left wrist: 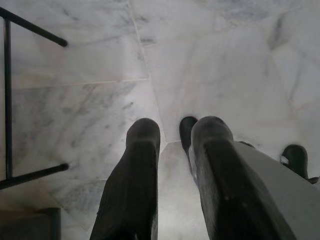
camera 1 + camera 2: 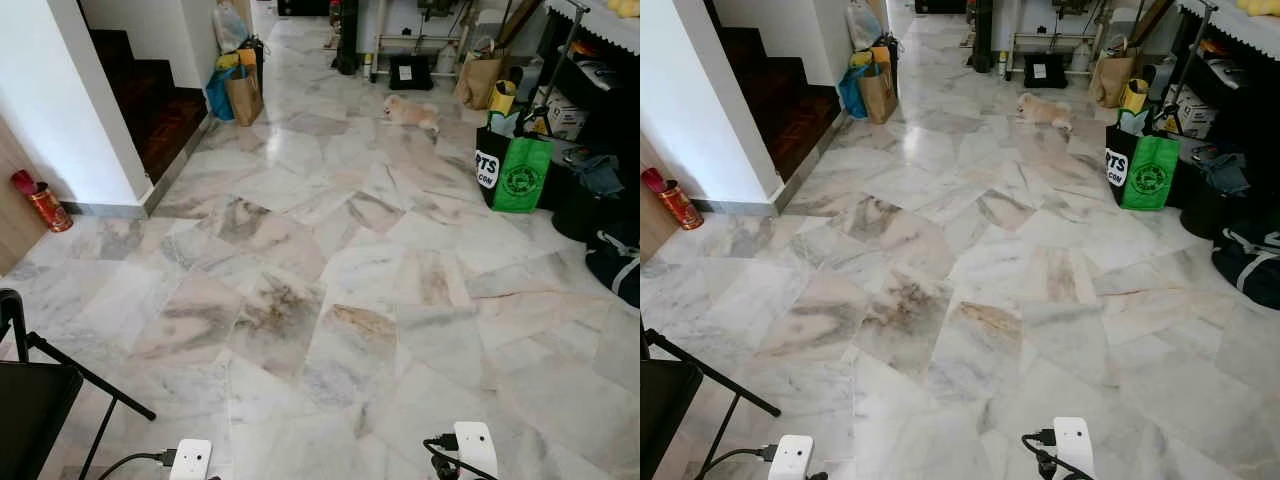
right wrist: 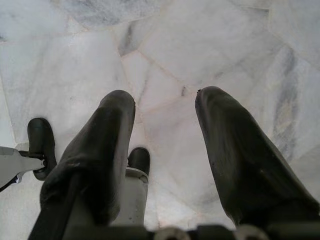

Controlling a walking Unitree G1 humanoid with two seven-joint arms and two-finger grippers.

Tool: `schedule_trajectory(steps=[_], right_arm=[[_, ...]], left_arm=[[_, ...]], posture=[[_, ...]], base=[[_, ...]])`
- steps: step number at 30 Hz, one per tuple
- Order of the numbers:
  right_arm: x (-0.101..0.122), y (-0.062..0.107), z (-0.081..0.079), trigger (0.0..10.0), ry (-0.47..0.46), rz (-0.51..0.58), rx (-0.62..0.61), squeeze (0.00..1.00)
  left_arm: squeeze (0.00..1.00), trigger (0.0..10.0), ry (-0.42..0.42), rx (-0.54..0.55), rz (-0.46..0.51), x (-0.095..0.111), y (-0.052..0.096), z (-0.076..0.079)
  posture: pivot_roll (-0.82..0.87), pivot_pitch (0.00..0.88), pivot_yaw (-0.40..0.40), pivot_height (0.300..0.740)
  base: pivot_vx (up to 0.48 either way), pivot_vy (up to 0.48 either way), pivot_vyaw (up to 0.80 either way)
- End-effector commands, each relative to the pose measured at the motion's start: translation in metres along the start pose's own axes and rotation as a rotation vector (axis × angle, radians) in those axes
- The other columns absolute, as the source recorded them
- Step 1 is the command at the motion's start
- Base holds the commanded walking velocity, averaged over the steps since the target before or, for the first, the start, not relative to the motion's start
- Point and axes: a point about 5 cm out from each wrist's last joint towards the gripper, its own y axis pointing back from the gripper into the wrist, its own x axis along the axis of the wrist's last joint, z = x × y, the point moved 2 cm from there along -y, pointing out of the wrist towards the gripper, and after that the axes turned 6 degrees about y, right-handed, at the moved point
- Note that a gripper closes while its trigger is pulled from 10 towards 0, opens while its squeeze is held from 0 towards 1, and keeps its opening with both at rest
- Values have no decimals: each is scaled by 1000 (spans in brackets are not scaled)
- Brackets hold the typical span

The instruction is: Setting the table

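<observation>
Tableware for the setting is nowhere before us yet: no plates or cutlery, so we judge we are between places, on the way to fetch or deliver. Whatever we collect will likely be stiff, smooth and breakable if it is crockery, best taken by a rim or handle with a firm, level hold; that is a guess from the task alone.

Nearest us, both arms hang down over the marble floor (image 2: 330, 300). On the left gripper (image 1: 167, 130) the jaws stand a little apart with nothing between them, only pale tile beneath. On the right gripper (image 3: 165, 102) the jaws are wider apart, also holding nothing.

At our left stands a black folding chair (image 2: 35, 400), its thin legs reaching onto the tile.

Farther out on the left, a red canister (image 2: 45, 205) sits against the white wall, beside dark wooden stairs (image 2: 150, 100). On the right a green shopping bag (image 2: 520, 175) stands among dark bags beside shelving.

Farther still, a small pale dog (image 2: 412, 112) lies on the floor, with a brown paper bag (image 2: 244, 95) and a blue one across from it by the stairs. The dog lies in our path, so we should walk with care.
</observation>
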Motion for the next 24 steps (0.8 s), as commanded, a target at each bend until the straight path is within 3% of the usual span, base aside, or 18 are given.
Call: schedule_trajectory(steps=[1,4,16,24], right_arm=[[41,-6,-8,10000,-65,59,107,0],[35,-6,-11,10000,-101,53,106,0],[39,-7,-11,10000,-114,51,106,0],[36,-7,-11,10000,-117,34,106,0]], left_arm=[[0,10000,144,36,-52,12,-2,-23],[0,10000,174,48,-63,3,-1,-21],[0,10000,161,37,-70,3,-1,-19],[0,10000,150,45,-74,1,0,-21]], posture=[[19,0,-40,740],[20,0,-40,740],[25,4,-48,740],[23,27,-47,740]], base=[[0,0,0],[0,0,0],[0,0,0],[0,0,-706]])
